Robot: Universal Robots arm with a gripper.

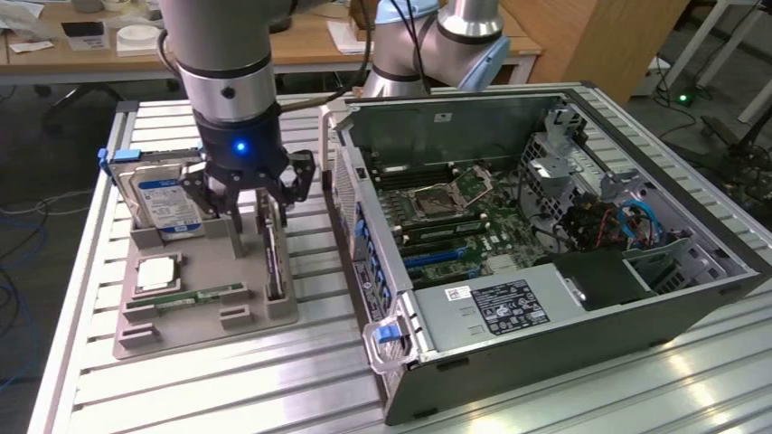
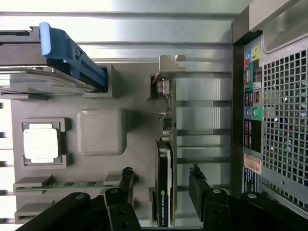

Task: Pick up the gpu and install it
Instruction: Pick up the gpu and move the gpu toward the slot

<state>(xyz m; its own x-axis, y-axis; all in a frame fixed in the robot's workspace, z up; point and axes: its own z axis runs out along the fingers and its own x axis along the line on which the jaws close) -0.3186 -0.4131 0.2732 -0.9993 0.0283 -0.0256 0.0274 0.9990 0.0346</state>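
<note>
Your gripper (image 2: 161, 171) sits low over the gray tray (image 2: 139, 130) — jaws spread, flanking the gpu (image 2: 163, 192) standing on edge — no contact visible.

Exterior view looks down from high, wrist view close overhead — sharing the tray (image 1: 211, 267) (image 2: 139, 163)

Exterior view: black two-finger gripper (image 1: 259, 237) and its grey robot arm (image 1: 223, 54) cover one end of the thin black gpu card (image 1: 275, 267) and part of the silver hard drive with blue-white label (image 1: 163, 203). Arm cut off at frame top. Wrist view: hard drive (image 2: 33, 82) and dark perforated PC case (image 2: 284, 96) run off the edges, gripper body too. White power-supply label (image 1: 507, 306): text too small to read.
</note>
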